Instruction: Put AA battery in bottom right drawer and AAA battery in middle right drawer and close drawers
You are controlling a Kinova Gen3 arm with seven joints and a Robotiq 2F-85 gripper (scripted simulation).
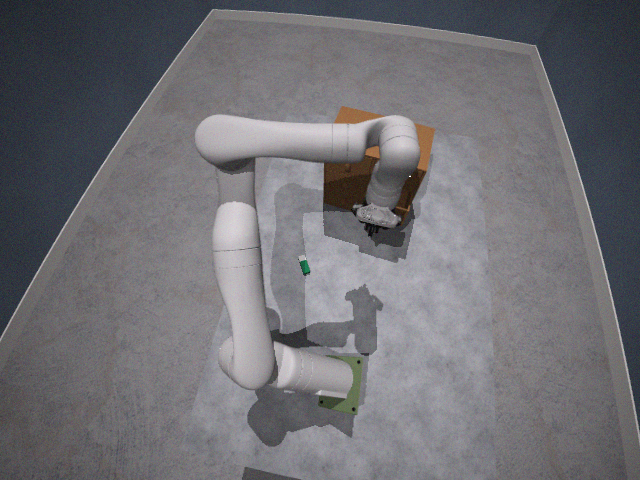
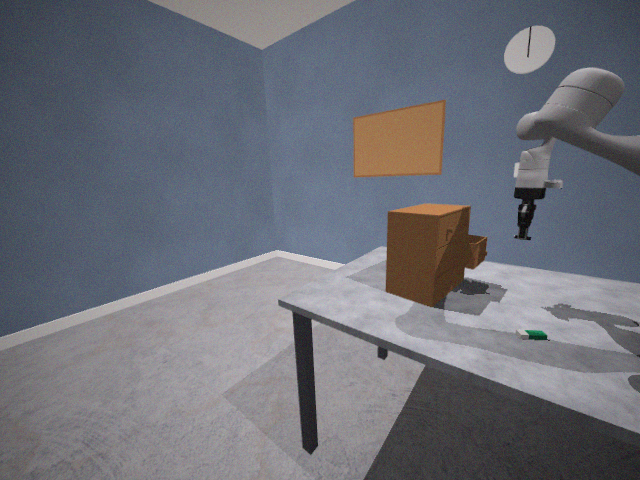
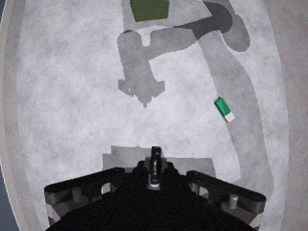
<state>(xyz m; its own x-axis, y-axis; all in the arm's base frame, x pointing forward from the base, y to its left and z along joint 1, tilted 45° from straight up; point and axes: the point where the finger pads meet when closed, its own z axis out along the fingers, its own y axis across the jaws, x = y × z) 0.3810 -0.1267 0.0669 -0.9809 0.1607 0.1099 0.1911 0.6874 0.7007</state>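
Observation:
My gripper (image 1: pixel 371 231) (image 2: pixel 522 233) (image 3: pixel 155 165) points down above the table, in front of the chest. It is shut on a slim dark battery (image 2: pixel 526 238) (image 3: pixel 155 174) with a silvery end, held level crosswise in the fingertips; by its slimness it looks like the AAA. The wooden chest (image 1: pixel 351 114) (image 2: pixel 412 250) stands upright. Its right middle-row drawer (image 2: pixel 474 252) is pulled out and stands clear of the front; the arm hides most of it in the top view. The drawer's inside and the bottom right drawer are hidden. The AA battery is not in sight.
A small green block with a white end (image 1: pixel 305 266) (image 2: pixel 536 334) (image 3: pixel 223 108) lies on the table, left of and in front of the chest. The arm's green base plate (image 1: pixel 356 384) (image 3: pixel 150 11) is at the near side. The forearm passes over the chest.

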